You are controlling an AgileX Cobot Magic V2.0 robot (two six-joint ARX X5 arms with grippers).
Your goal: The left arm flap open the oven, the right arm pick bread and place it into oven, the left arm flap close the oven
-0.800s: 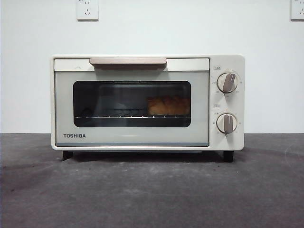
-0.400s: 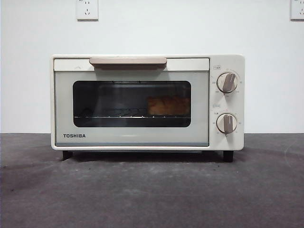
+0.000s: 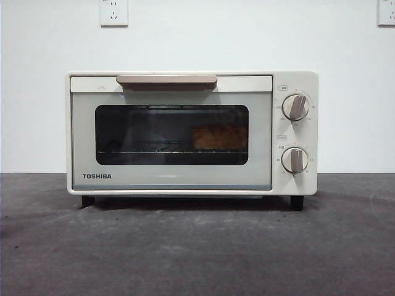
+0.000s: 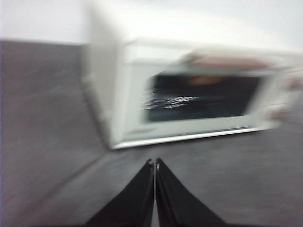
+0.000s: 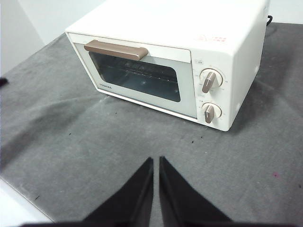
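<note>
A: Front view?
B: The oven (image 3: 191,132) sits on the desk (image 3: 197,246), door shut. The bread (image 3: 219,137) lies on the rack behind the glass, toward the knob side. No arm shows.

A: Left wrist view?
B: Blurred. The left end effector (image 4: 155,163) has its jaws pressed together, holding nothing, well apart from the door.

A: Right wrist view?
B: The right end effector (image 5: 156,160) is also pressed together and empty, well clear.

A: Progress?
B: I'd judge all 3 steps done.

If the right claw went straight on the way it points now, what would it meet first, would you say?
Probably the oven: its shut door lies ahead of the right claw, past bare table. Depth is unclear.
</note>
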